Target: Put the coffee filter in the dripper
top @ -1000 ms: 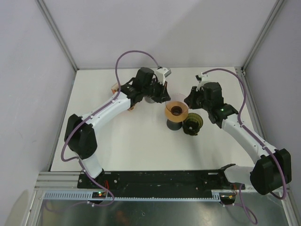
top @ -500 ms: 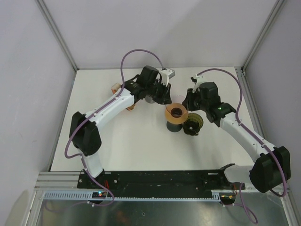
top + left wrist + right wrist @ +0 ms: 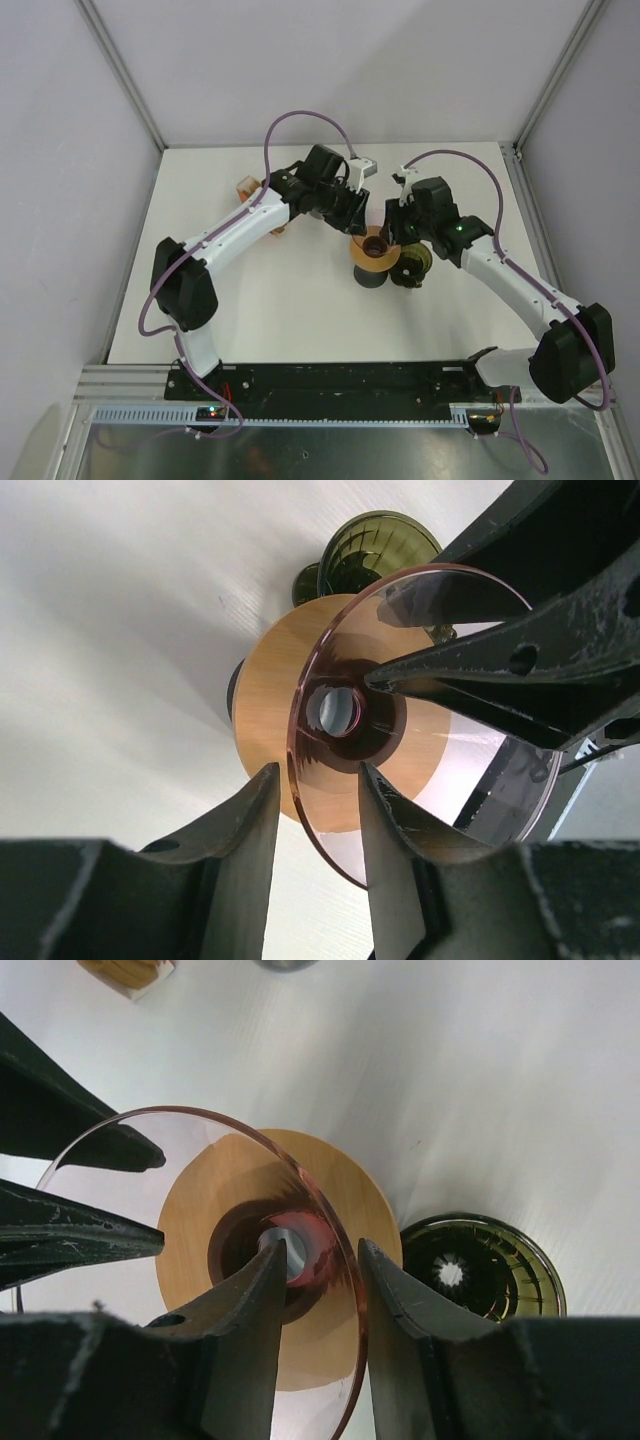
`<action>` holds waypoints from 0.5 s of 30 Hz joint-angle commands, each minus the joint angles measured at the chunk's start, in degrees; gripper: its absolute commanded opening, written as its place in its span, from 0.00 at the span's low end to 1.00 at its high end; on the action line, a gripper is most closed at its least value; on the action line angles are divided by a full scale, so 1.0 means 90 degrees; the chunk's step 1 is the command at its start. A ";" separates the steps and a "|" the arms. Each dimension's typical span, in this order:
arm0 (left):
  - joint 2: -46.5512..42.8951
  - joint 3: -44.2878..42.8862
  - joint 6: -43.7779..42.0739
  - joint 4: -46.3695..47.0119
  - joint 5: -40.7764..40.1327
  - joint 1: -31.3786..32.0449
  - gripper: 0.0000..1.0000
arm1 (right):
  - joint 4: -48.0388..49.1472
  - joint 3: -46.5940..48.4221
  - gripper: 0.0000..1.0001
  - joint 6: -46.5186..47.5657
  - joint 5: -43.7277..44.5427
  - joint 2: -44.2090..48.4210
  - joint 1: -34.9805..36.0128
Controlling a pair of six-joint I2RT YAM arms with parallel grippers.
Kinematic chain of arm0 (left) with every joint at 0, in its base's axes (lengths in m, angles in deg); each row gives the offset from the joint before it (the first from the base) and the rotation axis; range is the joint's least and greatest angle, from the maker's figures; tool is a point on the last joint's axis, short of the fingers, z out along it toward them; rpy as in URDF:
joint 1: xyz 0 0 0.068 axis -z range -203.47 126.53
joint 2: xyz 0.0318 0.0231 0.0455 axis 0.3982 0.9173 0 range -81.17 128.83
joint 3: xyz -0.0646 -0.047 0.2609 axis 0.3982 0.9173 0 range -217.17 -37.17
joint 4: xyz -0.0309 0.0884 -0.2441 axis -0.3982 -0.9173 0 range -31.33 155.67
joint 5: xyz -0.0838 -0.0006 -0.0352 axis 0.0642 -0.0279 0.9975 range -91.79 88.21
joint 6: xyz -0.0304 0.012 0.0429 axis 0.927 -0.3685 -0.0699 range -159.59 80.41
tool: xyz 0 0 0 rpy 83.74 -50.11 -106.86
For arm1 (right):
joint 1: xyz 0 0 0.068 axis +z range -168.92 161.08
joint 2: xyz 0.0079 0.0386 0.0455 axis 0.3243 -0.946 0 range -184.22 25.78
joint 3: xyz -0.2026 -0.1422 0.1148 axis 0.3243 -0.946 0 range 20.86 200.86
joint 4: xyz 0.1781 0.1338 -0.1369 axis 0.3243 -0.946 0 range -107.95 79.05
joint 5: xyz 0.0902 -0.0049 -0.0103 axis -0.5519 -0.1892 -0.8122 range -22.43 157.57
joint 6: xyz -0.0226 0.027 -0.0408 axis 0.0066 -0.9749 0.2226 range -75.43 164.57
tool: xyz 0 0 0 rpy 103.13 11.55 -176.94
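The coffee filter (image 3: pixel 440 750), which I take to be the clear pink cone, sits near the middle of the tabletop (image 3: pixel 300 300). Its narrow end is down in the wood-collared dripper (image 3: pixel 262 700), which stands on a dark base. The cone looks upright and centred over the collar's hole, so it seems properly seated.

The left gripper (image 3: pixel 315 780) reaches the rim from about 11 o'clock and the right gripper (image 3: pixel 315 1260) from about 1 o'clock. Holding opposite edges like this would keep a wide, light cone level. Both pairs of jaws straddle the thin rim at a moderate gap, wider than the rim and not pinching it, so the cone appears to rest on the collar alone.

A dark green ribbed dripper (image 3: pixel 410 265) stands just beside the base at 4 o'clock. Any lift-off should go straight up to avoid snagging the rim.
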 commanded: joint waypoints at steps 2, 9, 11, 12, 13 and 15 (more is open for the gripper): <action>-0.0038 -0.0310 -0.0146 -0.0122 0.0108 -0.0081 0.42 | -0.0333 0.0394 0.40 0.0183 0.0171 -0.0016 0.0087; -0.0099 -0.0400 -0.0215 -0.0137 -0.0148 -0.0157 0.43 | -0.0481 0.0638 0.40 0.0293 0.0443 0.0033 0.0169; -0.0143 -0.0495 -0.0269 -0.0140 -0.0283 -0.0162 0.43 | -0.0537 0.0710 0.39 0.0343 0.0551 0.0046 0.0179; -0.0160 -0.0530 -0.0291 -0.0137 -0.0336 -0.0167 0.43 | -0.0555 0.0740 0.39 0.0374 0.0592 0.0052 0.0183; -0.0173 -0.0558 -0.0311 -0.0136 -0.0392 -0.0170 0.44 | -0.0573 0.0764 0.38 0.0404 0.0612 0.0050 0.0179; -0.0176 -0.0554 -0.0339 -0.0135 -0.0454 -0.0172 0.44 | -0.0624 0.0783 0.35 0.0439 0.0639 0.0024 0.0179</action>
